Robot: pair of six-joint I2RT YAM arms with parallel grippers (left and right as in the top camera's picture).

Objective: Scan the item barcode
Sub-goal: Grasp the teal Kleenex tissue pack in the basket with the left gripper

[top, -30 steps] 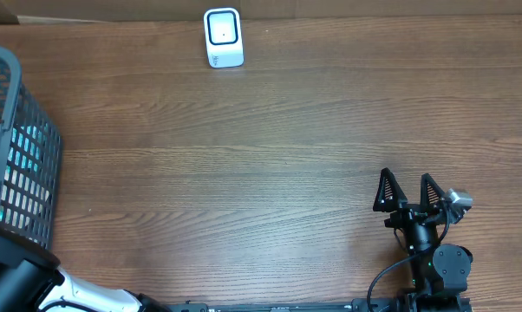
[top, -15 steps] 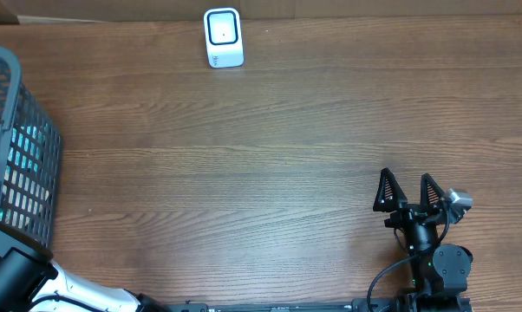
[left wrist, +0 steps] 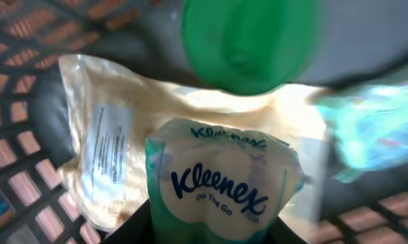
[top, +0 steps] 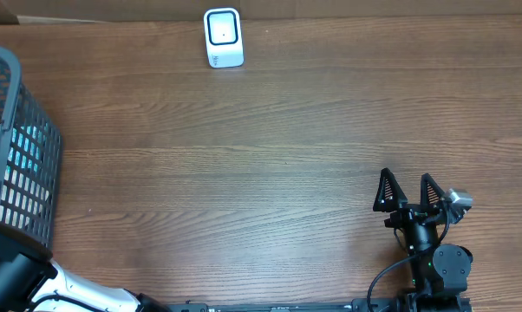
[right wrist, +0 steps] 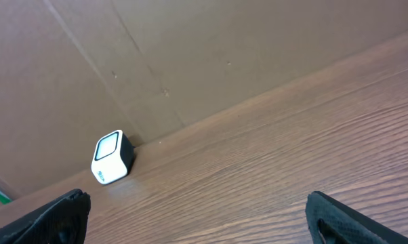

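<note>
Overhead, barcode scanner [top: 223, 37]: white and upright at the far edge of the wooden table [top: 270, 156], well apart from both arms.
Overhead, basket [top: 22, 147]: grey mesh at the table's left edge. The left arm [top: 18, 279] shows at the near left corner just beside it, its tool hidden from this camera.
Overhead, right gripper [top: 408, 192]: near the table's front right, fingers spread wide.
Left wrist, Kleenex pack [left wrist: 221, 186]: the item to be scanned, inside the basket, held above a cream packet [left wrist: 109, 135] that bears a printed label.
Left wrist, left gripper [left wrist: 214, 227]: dark fingers [left wrist: 137, 227] at the frame's lower edge press on both sides of the Kleenex pack, clamped on it.
Left wrist, neighbours: a blurred green lid [left wrist: 251, 41] lies just beyond the pack, a teal wrapper [left wrist: 370, 129] to its right.
Right wrist, scene: the barcode scanner sits small where a brown cardboard wall [right wrist: 190, 54] meets the table. The right gripper's fingertips stand wide apart at the lower corners.
</note>
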